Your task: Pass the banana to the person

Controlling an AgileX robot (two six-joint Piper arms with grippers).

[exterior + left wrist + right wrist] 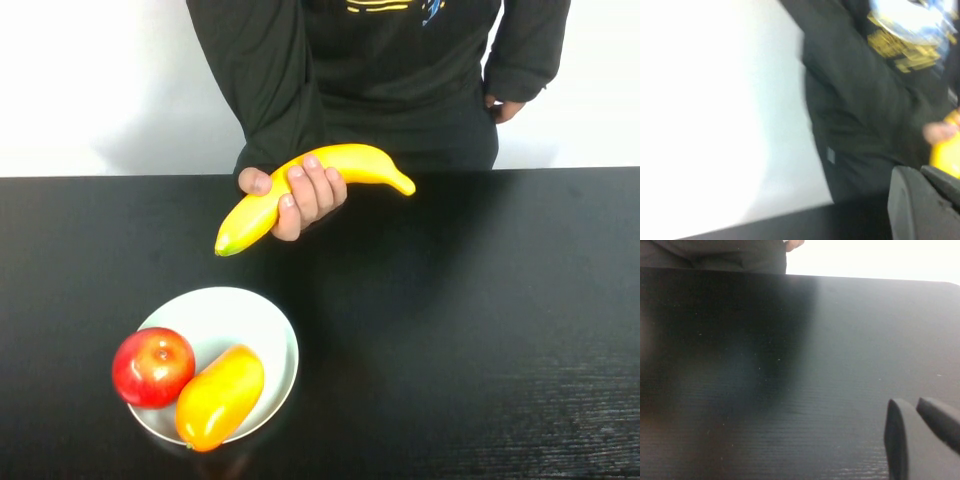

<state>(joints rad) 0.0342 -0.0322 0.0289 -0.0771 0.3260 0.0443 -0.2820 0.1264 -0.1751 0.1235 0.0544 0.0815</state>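
My left jaws [927, 195] show only as dark finger parts at the edge of the left wrist view, lifted off the worktop and pointed toward the person [865, 100]. They hold nothing and touch nothing, and the fingers lie close together; no gap remains between them. My right jaws [920, 432] appear the same way in the right wrist view, two dark fingers side by side above the bare black worktop [790, 365], empty and clear of any object; again no gap remains between them. Neither of my arms appears in the high view.

The banana [350, 165] is off the worktop, gripped around its middle by the person's hand [300, 195] over the far edge. Its greenish tip points down toward the plate and its other end points toward my right. In the left wrist view only a yellow sliver of it shows beside blurred fingers [940, 131].

Nearer to me, on my left side, a white plate [225, 315] holds a red apple [153, 366] and a plump orange-yellow mango [220, 396], touching each other. The plate's near rim is partly hidden under the mango.

The person's head is cut off, and the chest print is mostly out of frame.
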